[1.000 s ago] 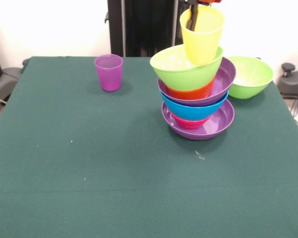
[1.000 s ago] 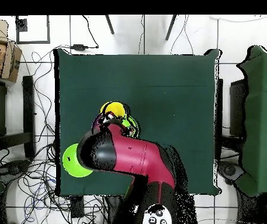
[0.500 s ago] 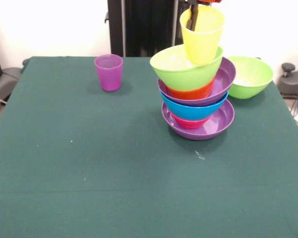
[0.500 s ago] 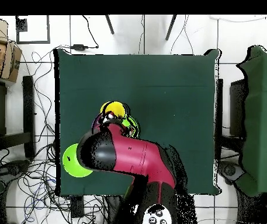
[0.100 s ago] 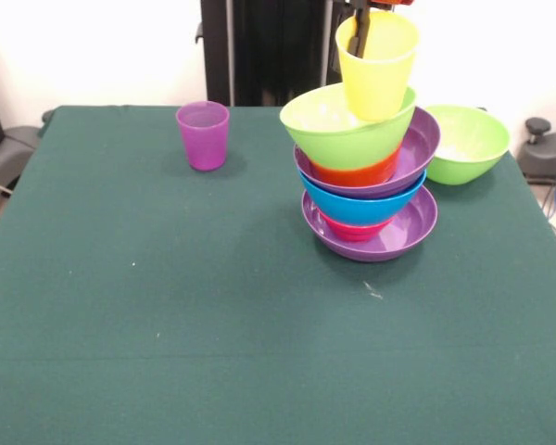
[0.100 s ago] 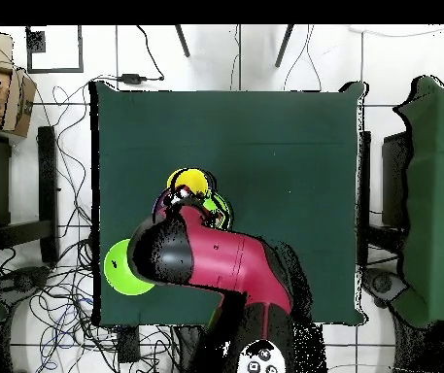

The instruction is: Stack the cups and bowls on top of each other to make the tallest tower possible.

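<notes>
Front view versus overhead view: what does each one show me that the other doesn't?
Only the front view shows the purple cup standing alone and the tower layer by layer, from wide purple base up to a lime bowl. Only the overhead view shows the arm, which hides most of the pile, and the whole table. Both show the yellow cup held over the tower by the tool, and the loose lime green bowl.
</notes>
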